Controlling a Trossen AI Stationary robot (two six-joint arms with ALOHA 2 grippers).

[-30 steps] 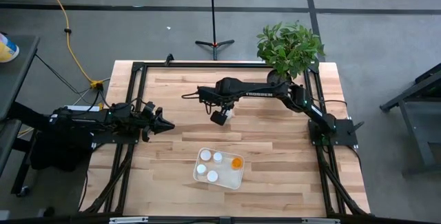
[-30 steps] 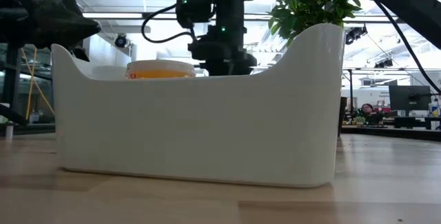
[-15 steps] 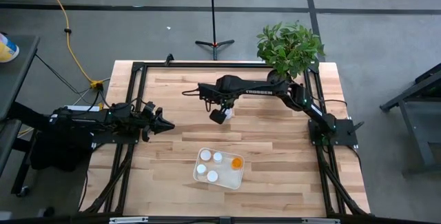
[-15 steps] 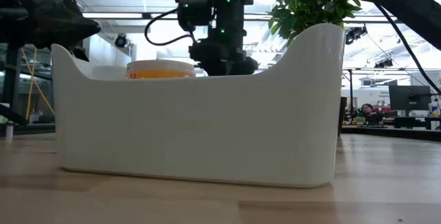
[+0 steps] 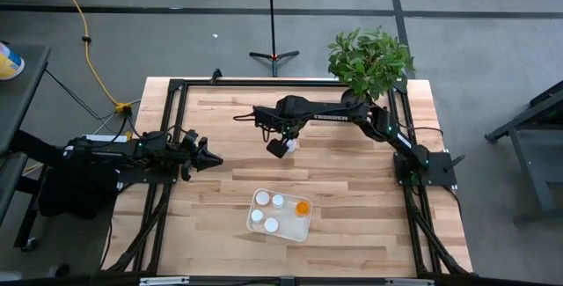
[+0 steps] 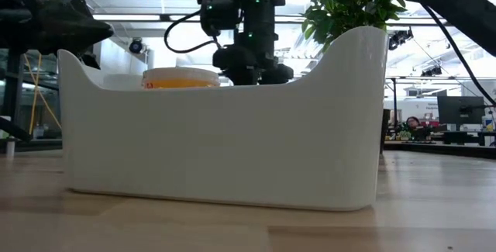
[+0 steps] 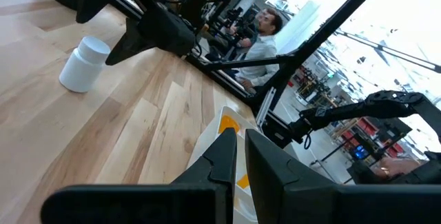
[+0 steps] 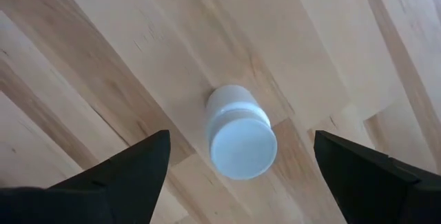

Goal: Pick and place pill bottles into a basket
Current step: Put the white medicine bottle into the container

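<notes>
Five bottles (image 5: 278,201) in basket (image 5: 304,228)

Bare desk (image 8: 124,65) lies on all sides of the white bottle (image 8: 240,133) between the right gripper's (image 8: 238,165) spread jaws; nothing stands close enough to block them.

A white basket (image 5: 302,231) is seen on the wooden bench (image 5: 352,172), with five pill bottles (image 5: 278,201) inside it. The right hand (image 5: 280,148) is held over the bench's middle, just above a sixth bottle (image 5: 291,143). The left hand (image 5: 209,159) is parked at the left edge, well apart.
</notes>
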